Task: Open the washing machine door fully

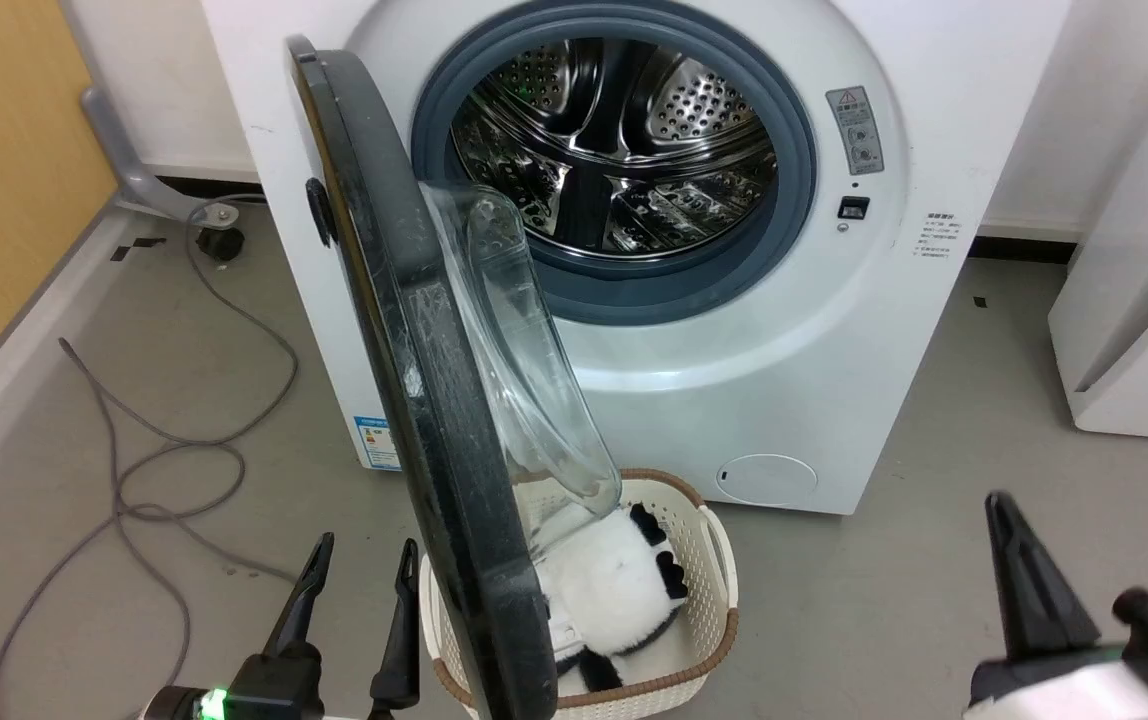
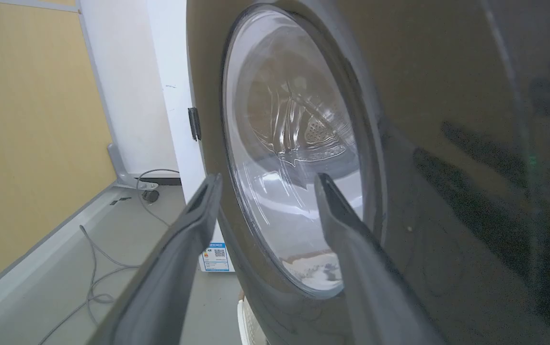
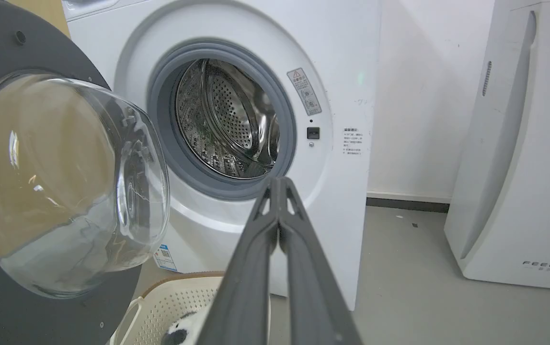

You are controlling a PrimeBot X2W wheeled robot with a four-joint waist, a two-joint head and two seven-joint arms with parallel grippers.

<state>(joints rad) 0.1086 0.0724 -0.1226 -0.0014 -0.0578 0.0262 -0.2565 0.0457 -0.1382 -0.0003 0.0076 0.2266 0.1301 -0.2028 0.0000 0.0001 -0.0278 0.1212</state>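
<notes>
The washing machine [image 1: 764, 380] is seen with its steel drum [image 1: 614, 150] exposed. The washing machine door [image 1: 404, 360] is swung out on the left, roughly square to the front, above a basket [image 1: 724, 580]. The left gripper [image 1: 366, 545] is held with fingers spread, just beside the door's outer face. The right gripper [image 3: 280, 184] is seen with fingers pressed together, holding nothing, well apart from the door.
</notes>
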